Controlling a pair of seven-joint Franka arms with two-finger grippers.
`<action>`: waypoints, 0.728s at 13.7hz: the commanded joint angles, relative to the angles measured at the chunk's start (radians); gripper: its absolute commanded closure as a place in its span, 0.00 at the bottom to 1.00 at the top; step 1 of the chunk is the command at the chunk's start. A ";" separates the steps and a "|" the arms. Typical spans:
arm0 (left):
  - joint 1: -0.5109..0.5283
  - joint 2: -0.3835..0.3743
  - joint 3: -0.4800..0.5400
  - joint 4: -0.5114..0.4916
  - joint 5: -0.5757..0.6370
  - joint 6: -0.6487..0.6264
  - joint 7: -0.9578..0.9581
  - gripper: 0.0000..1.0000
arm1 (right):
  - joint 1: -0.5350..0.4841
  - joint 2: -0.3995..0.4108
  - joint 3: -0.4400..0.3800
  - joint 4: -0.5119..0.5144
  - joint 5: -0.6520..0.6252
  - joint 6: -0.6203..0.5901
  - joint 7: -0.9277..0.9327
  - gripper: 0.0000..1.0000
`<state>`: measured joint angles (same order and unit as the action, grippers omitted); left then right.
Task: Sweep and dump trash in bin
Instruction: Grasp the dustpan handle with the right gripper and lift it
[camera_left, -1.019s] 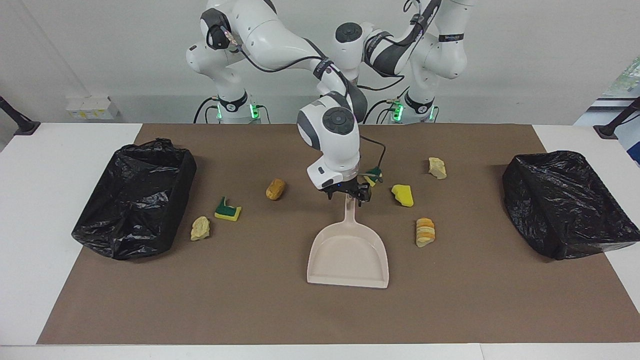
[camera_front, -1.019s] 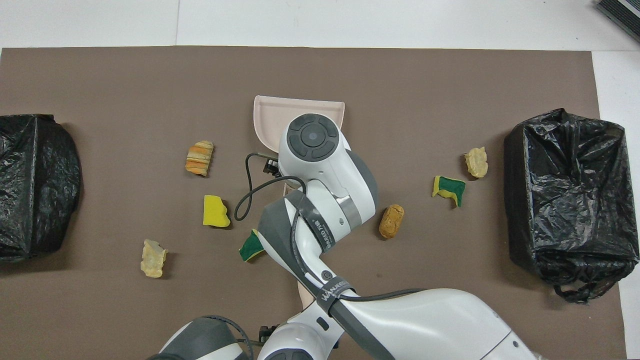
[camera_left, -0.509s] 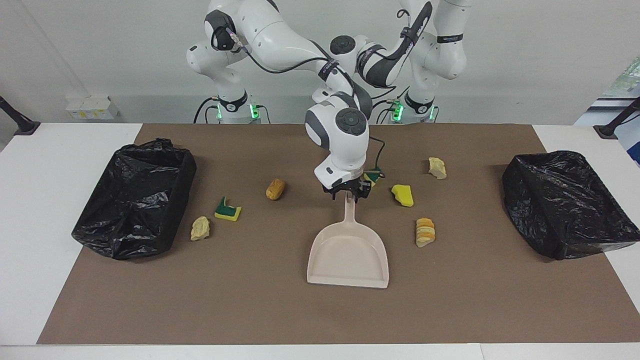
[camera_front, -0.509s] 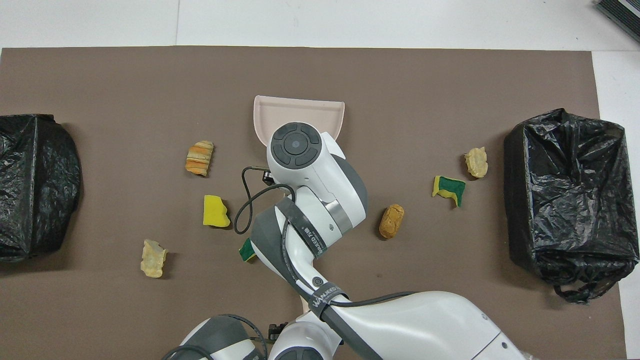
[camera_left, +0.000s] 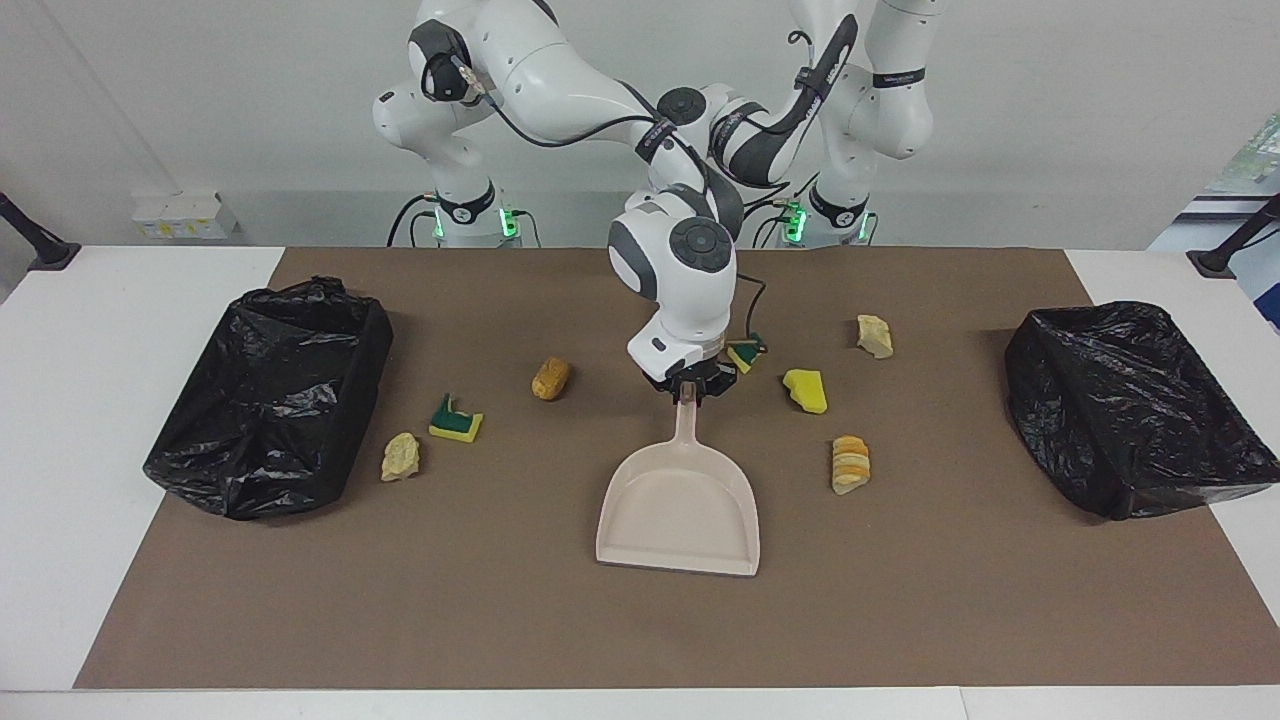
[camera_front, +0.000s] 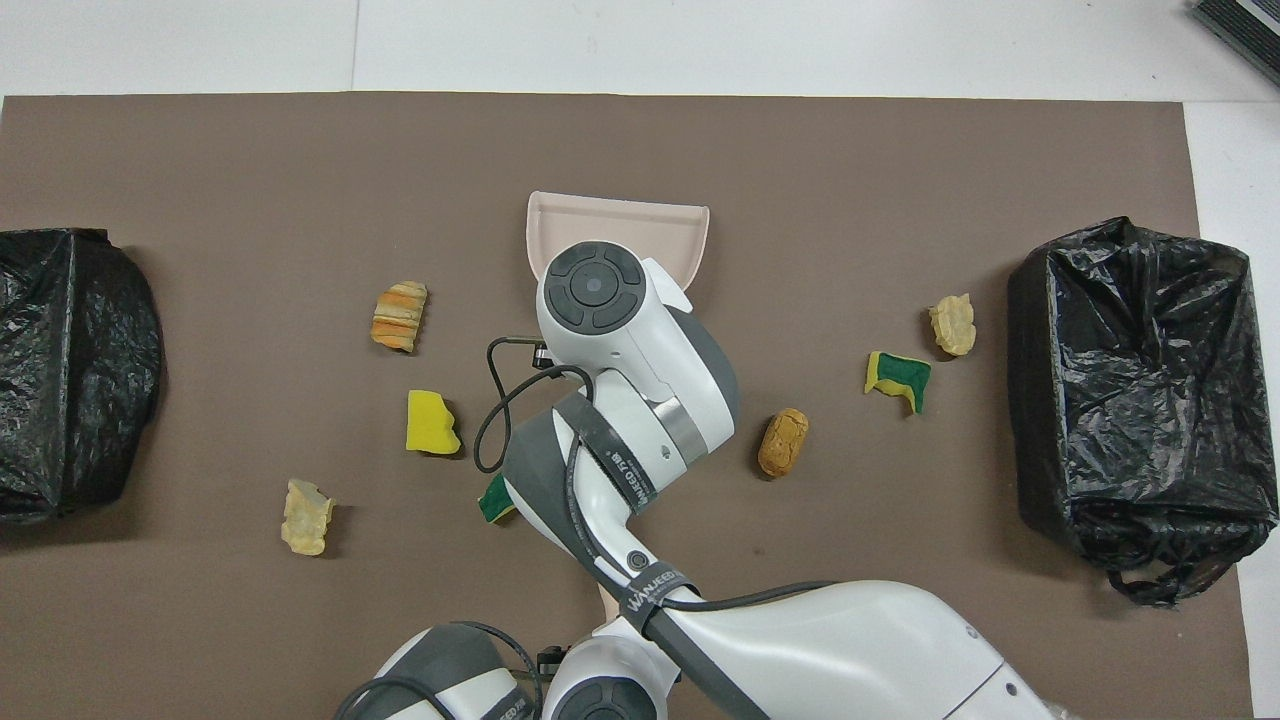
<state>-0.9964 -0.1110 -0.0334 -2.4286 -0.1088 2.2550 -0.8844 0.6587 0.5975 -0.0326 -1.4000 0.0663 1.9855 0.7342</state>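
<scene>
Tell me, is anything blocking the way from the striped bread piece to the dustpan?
No, nothing visible is. The striped bread piece lies beside the dustpan, toward the left arm's end, with only bare brown mat between them. The right claw is on the dustpan's handle.

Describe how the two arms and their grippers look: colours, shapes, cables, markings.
Both arms are glossy white with rounded shells, dark grey joint bands and round grey caps. Black cables run along them, clipped by black straps with white lettering. Green lights glow at both bases. The right gripper is small and black under a white wrist block, with a looping black cable beside it. The left gripper is hidden.
</scene>
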 joint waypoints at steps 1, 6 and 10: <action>-0.024 -0.012 0.017 -0.021 -0.014 0.012 0.008 0.71 | -0.014 0.013 0.007 0.029 -0.014 0.012 -0.027 1.00; -0.007 -0.012 0.023 -0.009 -0.014 -0.050 0.111 0.98 | -0.077 -0.050 0.000 0.019 -0.007 0.024 -0.105 1.00; 0.109 -0.024 0.029 0.071 -0.012 -0.274 0.223 1.00 | -0.180 -0.189 0.000 -0.104 0.004 0.006 -0.365 1.00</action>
<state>-0.9405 -0.1256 -0.0062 -2.3989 -0.1088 2.0842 -0.7379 0.5328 0.5104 -0.0421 -1.3984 0.0652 1.9944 0.4791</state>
